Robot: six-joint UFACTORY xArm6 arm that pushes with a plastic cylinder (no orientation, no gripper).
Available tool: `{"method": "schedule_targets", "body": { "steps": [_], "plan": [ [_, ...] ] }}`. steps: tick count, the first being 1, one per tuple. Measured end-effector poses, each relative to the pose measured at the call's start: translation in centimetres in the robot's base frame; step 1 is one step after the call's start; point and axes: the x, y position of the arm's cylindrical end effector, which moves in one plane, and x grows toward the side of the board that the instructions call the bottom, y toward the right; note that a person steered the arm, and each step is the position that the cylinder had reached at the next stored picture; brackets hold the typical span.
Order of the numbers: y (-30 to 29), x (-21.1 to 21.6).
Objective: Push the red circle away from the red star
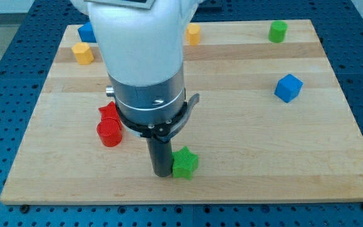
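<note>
The red circle (109,133) sits left of the board's middle, touching the red star (108,114), which lies just above it and is partly hidden by the arm. My tip (161,174) rests on the board to the right of and below the red circle, about a block's width away. The tip touches or nearly touches the left side of a green star (185,163).
A yellow block (82,53) and a blue block (85,31) lie at the top left. Another yellow block (193,34) shows beside the arm at the top. A green cylinder (278,31) is at the top right, and a blue cube (288,87) at the right.
</note>
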Motion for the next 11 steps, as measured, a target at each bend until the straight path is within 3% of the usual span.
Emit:
{"method": "schedule_targets", "body": {
  "steps": [3,6,7,9,11],
  "plan": [
    [-3.3,1.1],
    [-11.3,1.5],
    [-14.3,-0.3],
    [-14.5,-8.6],
    [-10.9,-8.2]
  ]
}}
